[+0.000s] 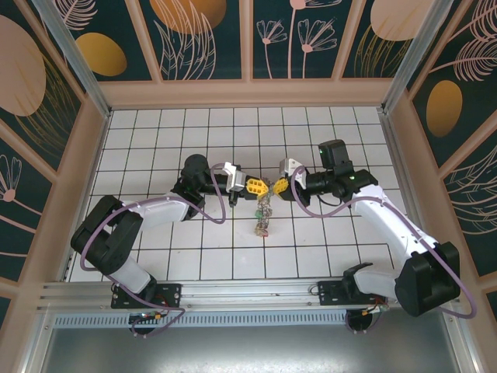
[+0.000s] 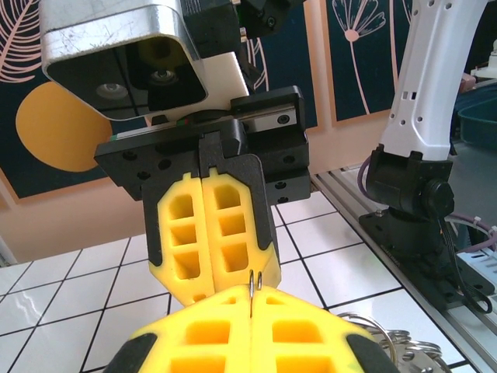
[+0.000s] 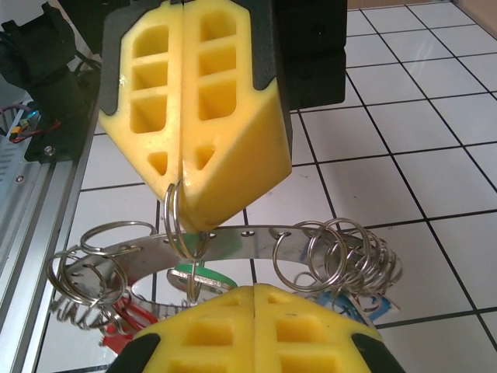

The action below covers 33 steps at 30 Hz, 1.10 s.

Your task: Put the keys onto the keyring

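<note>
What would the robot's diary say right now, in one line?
left gripper: shut on split ring | right gripper: shut, grip hidden | keyring: between both grippers, many rings threaded | keys: dangling under it

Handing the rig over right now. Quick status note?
The left gripper is shut on a small split ring at the keyring.
The right gripper is shut, tip to tip with it; what it pinches is hidden.
The keys hang bunched below them, over the table.
Done: many rings sit on the keyring.
To do: the pinched ring; can't tell if it's threaded.
</note>
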Motion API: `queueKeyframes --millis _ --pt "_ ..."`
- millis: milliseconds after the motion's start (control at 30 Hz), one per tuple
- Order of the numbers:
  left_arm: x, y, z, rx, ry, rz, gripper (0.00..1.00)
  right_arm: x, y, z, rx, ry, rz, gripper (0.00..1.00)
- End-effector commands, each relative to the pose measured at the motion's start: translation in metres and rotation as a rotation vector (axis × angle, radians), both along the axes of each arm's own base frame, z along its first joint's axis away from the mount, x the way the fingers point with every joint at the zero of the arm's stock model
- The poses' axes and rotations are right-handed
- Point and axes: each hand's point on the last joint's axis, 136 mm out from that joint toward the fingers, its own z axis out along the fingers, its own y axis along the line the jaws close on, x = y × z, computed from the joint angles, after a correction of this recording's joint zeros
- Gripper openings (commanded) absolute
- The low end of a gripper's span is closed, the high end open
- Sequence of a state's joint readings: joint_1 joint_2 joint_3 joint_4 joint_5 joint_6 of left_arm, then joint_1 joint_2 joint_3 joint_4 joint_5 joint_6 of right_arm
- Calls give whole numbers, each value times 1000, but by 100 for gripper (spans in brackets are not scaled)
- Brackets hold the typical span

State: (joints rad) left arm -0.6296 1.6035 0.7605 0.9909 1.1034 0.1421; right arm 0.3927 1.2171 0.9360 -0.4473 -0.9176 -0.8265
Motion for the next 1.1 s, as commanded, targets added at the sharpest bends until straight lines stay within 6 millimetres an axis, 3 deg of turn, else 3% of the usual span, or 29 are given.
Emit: queueKeyframes --millis 0,233,400,633,867,1000,1067 --pt "-9 3 23 -59 -94 -22 0 1 4 12 30 -23 9 17" --pt "-3 1 23 -51 -69 6 0 -10 -17 18 23 -108 -2 25" --pt "-1 0 26 -60 -70 10 0 -17 -11 27 73 -119 18 36" --pt "-2 1 29 -67 -67 13 0 -11 4 13 7 -78 38 36" --pt "-2 2 27 -66 -63 18 0 -5 14 21 32 -117 45 31" --pt "-3 3 26 -68 -65 23 0 -5 16 21 20 -116 53 13" --pt "-3 4 26 -68 -63 28 0 -4 16 21 19 -119 52 11"
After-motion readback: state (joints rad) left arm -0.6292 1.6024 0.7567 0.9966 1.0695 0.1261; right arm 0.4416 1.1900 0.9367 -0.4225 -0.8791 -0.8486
